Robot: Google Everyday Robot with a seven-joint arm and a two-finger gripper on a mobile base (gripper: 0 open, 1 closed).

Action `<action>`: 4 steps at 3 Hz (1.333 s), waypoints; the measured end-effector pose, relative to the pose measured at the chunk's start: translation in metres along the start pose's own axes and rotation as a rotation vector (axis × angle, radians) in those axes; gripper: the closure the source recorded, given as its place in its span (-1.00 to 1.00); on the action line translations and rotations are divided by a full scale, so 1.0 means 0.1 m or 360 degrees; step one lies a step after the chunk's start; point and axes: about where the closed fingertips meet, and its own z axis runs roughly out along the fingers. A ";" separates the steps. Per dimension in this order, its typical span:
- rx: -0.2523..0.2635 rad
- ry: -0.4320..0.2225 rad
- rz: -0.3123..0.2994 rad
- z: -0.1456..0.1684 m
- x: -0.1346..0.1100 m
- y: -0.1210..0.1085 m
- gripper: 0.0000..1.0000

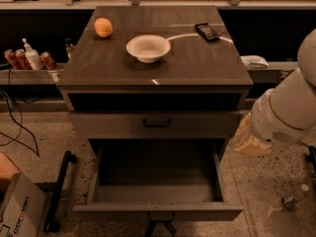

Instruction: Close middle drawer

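Note:
The middle drawer [158,212] is pulled far out of the grey-brown cabinet [98,68]. Its deep box tray looks empty, and its low flat front faces me with a small dark handle [159,217] at the lower edge. My gripper [250,141] is the cream-coloured end of the white arm [289,107]. It hangs to the right of the cabinet, level with the drawer's back right corner, and is apart from the drawer.
The taller drawer [157,124] above is nearly shut. An orange [103,27], a white bowl [148,48] and a black device [207,31] on a white cable lie on the cabinet top. Cans and a bottle [27,58] stand at the left, and a cardboard box [17,212] is on the floor.

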 end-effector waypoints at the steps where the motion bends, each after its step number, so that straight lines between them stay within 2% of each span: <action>1: 0.0007 0.0038 -0.0032 0.13 -0.09 0.03 1.00; 2: -0.0035 0.0018 -0.0027 0.46 -0.12 0.15 1.00; 3: -0.0121 -0.0036 0.0003 0.83 -0.12 0.39 1.00; 4: -0.0210 -0.0130 0.0072 1.19 -0.11 0.72 1.00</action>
